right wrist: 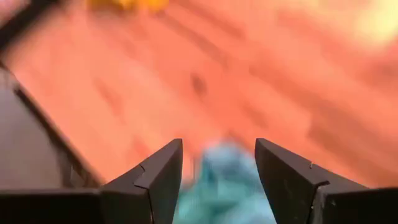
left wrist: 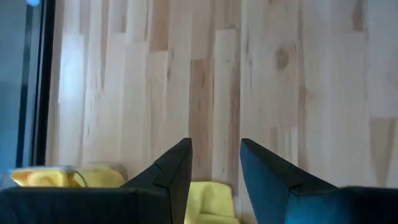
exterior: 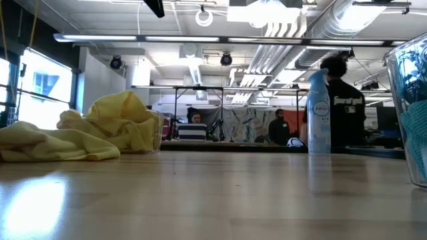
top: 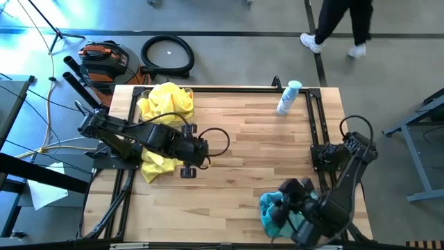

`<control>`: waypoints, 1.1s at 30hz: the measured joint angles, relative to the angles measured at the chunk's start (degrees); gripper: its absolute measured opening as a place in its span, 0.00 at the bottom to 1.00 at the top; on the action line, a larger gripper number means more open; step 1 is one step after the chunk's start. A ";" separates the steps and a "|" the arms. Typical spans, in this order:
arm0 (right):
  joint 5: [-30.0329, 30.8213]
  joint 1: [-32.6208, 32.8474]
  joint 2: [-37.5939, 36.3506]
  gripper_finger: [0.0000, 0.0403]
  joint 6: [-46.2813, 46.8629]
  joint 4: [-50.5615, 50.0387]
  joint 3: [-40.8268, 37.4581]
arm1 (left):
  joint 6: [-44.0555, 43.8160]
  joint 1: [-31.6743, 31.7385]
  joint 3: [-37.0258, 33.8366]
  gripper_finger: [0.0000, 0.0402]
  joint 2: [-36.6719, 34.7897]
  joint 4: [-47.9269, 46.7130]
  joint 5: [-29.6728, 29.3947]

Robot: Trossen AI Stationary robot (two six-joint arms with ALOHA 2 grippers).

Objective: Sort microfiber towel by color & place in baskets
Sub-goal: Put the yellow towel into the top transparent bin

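Yellow microfiber towels are heaped at the table's far left (top: 166, 101), and in the low view (exterior: 113, 123) they seem to fill a clear basket. Another yellow towel (top: 156, 167) lies on the table below my left arm. My left gripper (top: 206, 151) hangs open above the wood with nothing between its fingers (left wrist: 216, 155); a yellow towel (left wrist: 208, 199) shows just behind them. Teal towels (top: 276, 212) lie in a clear basket (exterior: 408, 100) at the near right. My right gripper (top: 286, 198) hovers open above them (right wrist: 219, 155), with the teal cloth (right wrist: 224, 183) below it.
A white-and-blue spray bottle (top: 288, 97) stands at the table's far right (exterior: 319, 113). The table's middle is bare wood (top: 250, 160). A black frame (top: 316, 118) runs along the table's edges. People show in the room beyond the table.
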 joint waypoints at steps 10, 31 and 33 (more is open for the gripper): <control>10.24 -12.09 0.00 0.50 -13.20 15.82 -9.63 | -0.49 0.33 -20.66 0.31 -12.15 6.90 0.60; -6.12 -31.43 -0.02 0.50 -55.06 53.41 -19.90 | -49.99 -1.86 -50.97 0.31 -40.12 6.19 5.30; -11.42 -33.42 -0.02 0.50 -55.18 50.38 -19.92 | -52.42 -1.07 -50.97 0.31 -39.19 4.52 5.85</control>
